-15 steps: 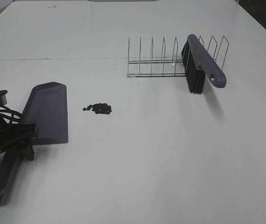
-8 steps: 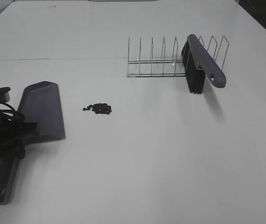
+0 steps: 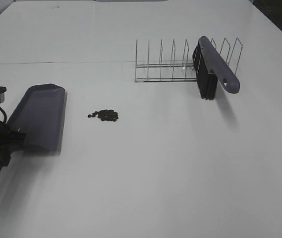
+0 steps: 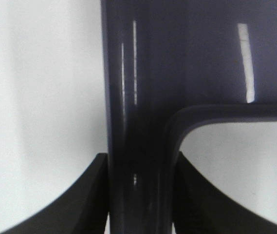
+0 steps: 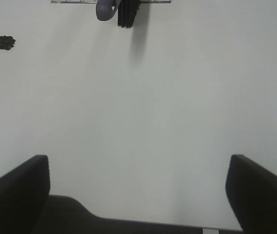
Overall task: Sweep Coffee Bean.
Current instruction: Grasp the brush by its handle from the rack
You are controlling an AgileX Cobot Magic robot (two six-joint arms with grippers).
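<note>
The coffee beans [image 3: 103,115] lie in a small dark pile on the white table, also seen in the right wrist view [image 5: 1,42]. The grey-purple dustpan [image 3: 39,116] is left of the pile, apart from it, its open mouth facing right. My left gripper [image 3: 6,144] is shut on the dustpan's handle [image 4: 138,122], which runs between both fingers [image 4: 87,200]. The brush [image 3: 212,67], with a purple handle and black bristles, leans in the wire rack [image 3: 170,64]; it also shows in the right wrist view [image 5: 121,9]. My right gripper [image 5: 138,195] is open and empty over bare table.
The wire rack stands at the back right with several upright dividers. A seam [image 3: 56,62] crosses the table behind the dustpan. The table's left edge is close to my left arm.
My left gripper has carried the dustpan to the left, away from the beans, and swung it so the handle end now leaves the frame. The beans and brush have not moved.
</note>
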